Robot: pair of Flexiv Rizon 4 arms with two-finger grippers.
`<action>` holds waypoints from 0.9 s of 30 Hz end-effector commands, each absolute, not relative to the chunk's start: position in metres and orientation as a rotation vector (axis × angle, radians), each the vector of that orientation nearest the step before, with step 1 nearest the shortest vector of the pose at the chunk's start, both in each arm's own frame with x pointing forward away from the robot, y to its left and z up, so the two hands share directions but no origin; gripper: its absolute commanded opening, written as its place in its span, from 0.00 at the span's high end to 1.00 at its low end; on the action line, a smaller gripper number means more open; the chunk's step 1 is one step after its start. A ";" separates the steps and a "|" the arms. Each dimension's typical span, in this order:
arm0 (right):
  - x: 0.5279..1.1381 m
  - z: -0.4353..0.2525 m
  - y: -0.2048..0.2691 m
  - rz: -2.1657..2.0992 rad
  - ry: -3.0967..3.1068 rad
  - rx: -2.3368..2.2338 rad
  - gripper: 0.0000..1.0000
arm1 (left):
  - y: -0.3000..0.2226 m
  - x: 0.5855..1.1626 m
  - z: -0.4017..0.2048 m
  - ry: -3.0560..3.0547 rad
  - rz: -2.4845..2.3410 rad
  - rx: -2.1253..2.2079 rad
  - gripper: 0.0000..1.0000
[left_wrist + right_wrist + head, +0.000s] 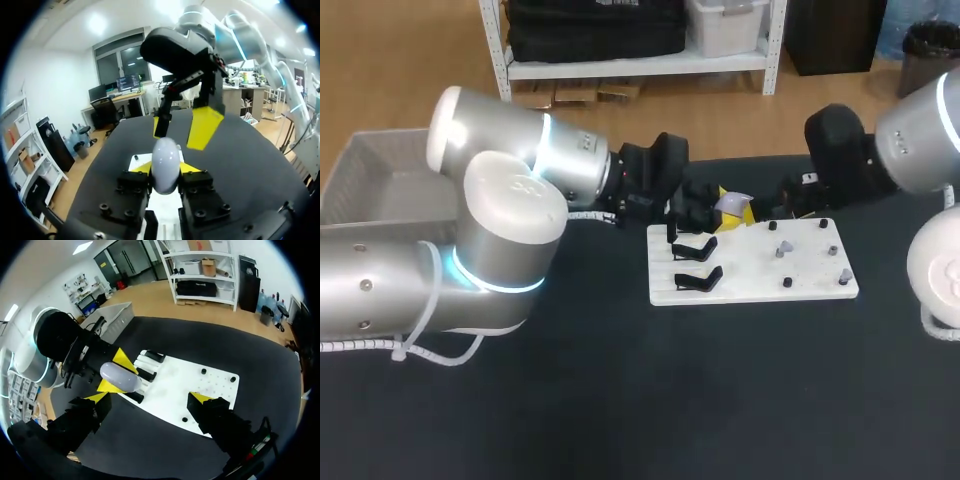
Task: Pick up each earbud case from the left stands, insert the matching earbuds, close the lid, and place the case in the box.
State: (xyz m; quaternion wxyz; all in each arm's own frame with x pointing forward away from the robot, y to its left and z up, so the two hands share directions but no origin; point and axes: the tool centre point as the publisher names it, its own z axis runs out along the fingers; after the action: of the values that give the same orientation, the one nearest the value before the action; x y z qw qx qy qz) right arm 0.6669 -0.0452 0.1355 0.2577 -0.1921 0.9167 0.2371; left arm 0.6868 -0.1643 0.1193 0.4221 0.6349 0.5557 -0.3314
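The left tool [167,169] is closed on the earbud case [165,152], one finger on each side. It holds the case above the white board [750,270], facing the right tool [149,399], presumably to present it for earbud insertion. The right tool is open wide and empty.

Count:
- One case.
- Two empty black stands [695,246] clear in the head view.
- Six small dark pegs [785,245]; earbuds cannot be told from them.

The box [370,175] stands well apart at the left of the worktop [620,400].
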 end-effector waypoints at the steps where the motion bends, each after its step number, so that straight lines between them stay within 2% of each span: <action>1: 0.668 0.134 -0.045 0.645 2.484 -0.515 0.00 | -0.161 0.679 0.119 1.381 -0.825 1.584 1.00; 13: 0.672 0.149 -0.048 0.595 2.454 -0.511 0.00 | -0.157 0.672 0.114 1.384 -0.845 1.577 1.00; 16: 0.669 0.157 -0.050 0.464 2.449 -0.542 0.00 | -0.155 0.675 0.112 1.374 -0.912 1.525 1.00; 27: 0.645 0.152 -0.103 0.110 2.526 -0.572 0.00 | -0.148 0.668 0.140 1.240 -1.073 1.395 1.00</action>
State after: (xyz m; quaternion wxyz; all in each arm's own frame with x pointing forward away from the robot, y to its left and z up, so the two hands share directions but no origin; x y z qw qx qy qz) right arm 0.6611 -0.0926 0.1388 0.2513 -0.2373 0.9284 0.1368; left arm 0.6734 -0.1551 0.1387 0.4530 0.5855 0.5212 -0.4247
